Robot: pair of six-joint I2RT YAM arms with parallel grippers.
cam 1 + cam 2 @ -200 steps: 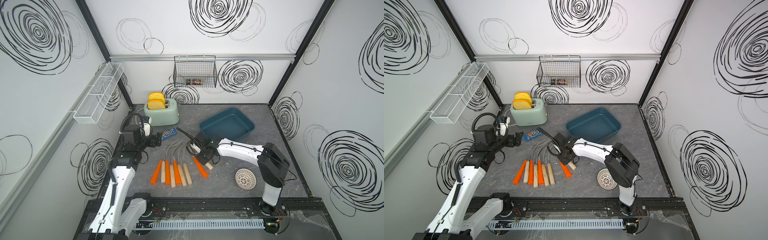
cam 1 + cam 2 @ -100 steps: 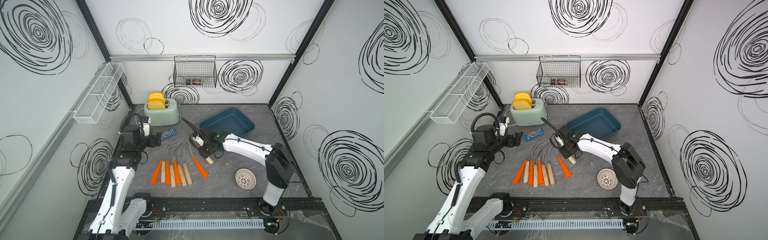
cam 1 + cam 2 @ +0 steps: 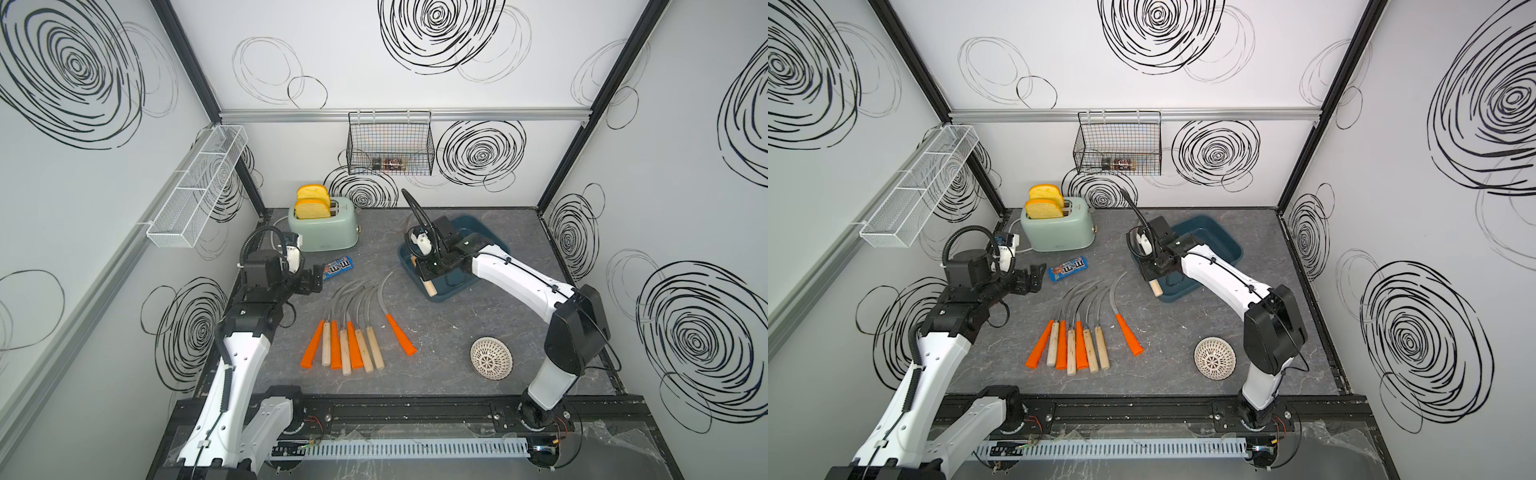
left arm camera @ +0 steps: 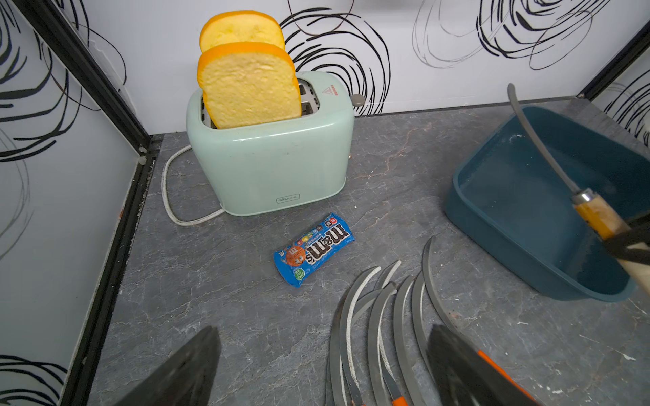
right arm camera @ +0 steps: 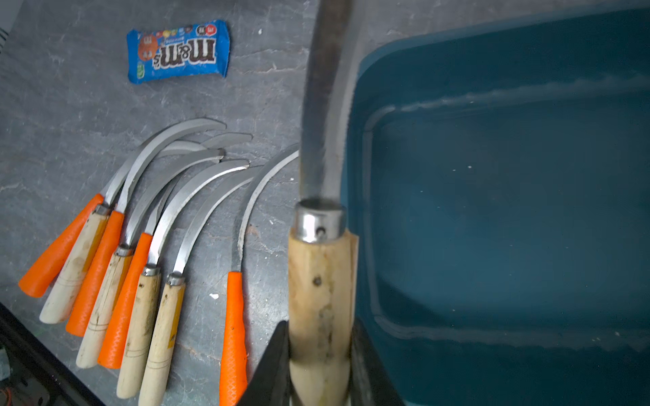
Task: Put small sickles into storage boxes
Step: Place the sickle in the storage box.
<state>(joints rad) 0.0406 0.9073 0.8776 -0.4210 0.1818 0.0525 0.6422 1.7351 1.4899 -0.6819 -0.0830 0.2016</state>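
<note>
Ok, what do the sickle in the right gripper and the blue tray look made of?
The held sickle: pale wooden handle, grain and dark stains visible; shiny metal collar; dull grey metal blade, probably steel. The tray: likely moulded plastic, dark teal, smooth with a soft sheen and rounded corners.

Over the last second the right gripper (image 3: 428, 271) has travelled toward 1 o'clock. It has left the mat beside the lone orange sickle (image 3: 401, 340) and gone up over the 7 o'clock corner of the teal tray (image 3: 451, 293). The wooden-handled sickle (image 3: 429, 286) clamped in it went along. Its butt end, earlier low by that orange handle, now overhangs the tray's rim. The blade has swung from about 11 o'clock nearer 12. The right arm is stretched out further, with the elbow shifted toward 3 o'clock.
</note>
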